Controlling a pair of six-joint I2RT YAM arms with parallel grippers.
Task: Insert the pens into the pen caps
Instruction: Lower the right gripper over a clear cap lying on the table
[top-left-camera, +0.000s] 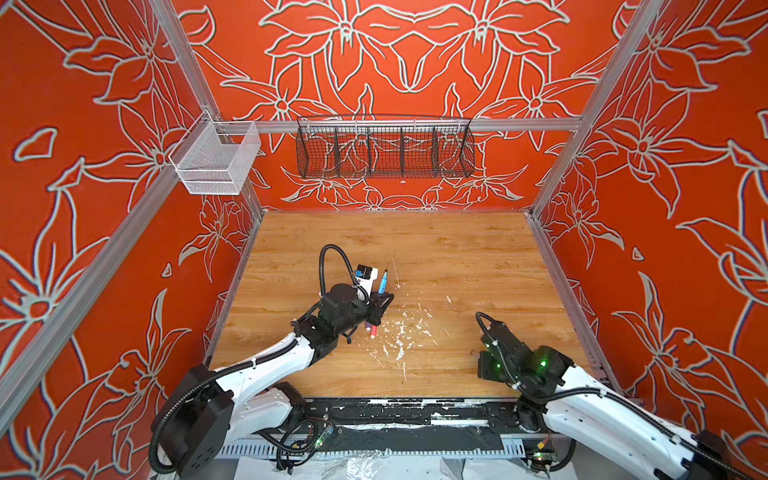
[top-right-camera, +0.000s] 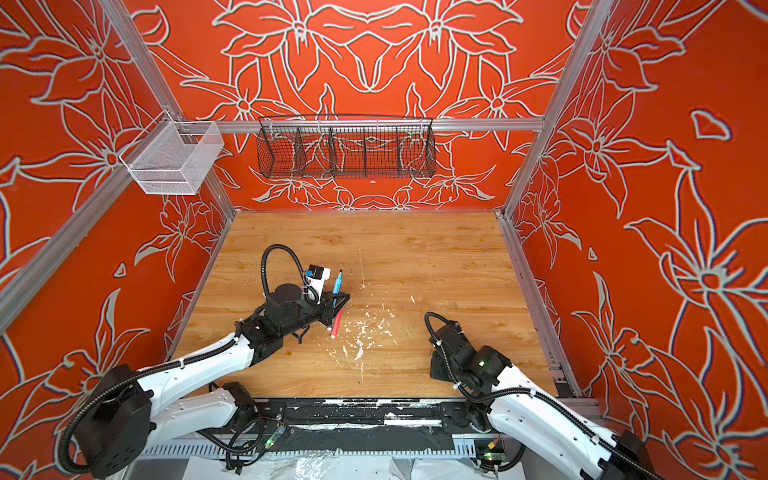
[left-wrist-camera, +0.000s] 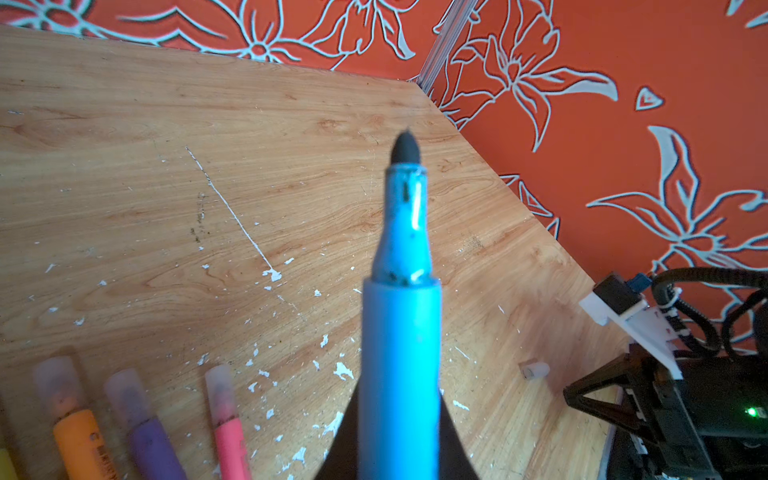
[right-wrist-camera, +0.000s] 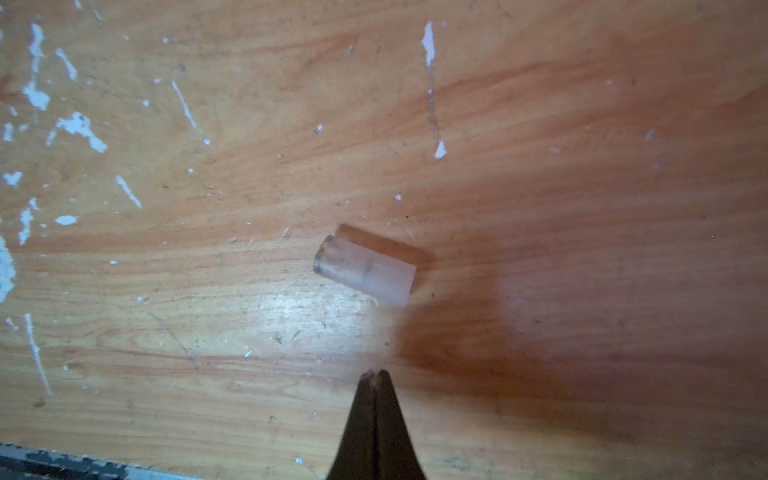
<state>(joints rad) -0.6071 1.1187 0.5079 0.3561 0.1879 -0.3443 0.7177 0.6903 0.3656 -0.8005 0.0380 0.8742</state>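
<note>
In both top views my left gripper is closed on the blue pen; the pen sticks out past the fingers, over the middle of the table. Just under that arm I can see the ends of the pink pen and the purple pen lying side by side. My right gripper hangs low over the front right of the table, well apart from the pens; the cap is too small for me to find from up here.

In the left wrist view the blue pen fills the middle and its dark tip is bare, so this one has no cap yet. The orange pen, the purple pen and the pink pen lie in a row, and each one has a cloudy cap on its tip; those three look done to me. A bit of a yellow pen peeks in at the edge (too little shows for me to say if it is capped); I see no green one. One loose cap lies on the wood near the right gripper.

In the right wrist view the loose cap lies on its side, alone; the right gripper is pinched closed on nothing, close to the cap but not touching it.

So I think the blue pen is what is left; the cap must be picked up, then pen and cap pushed together.
</note>
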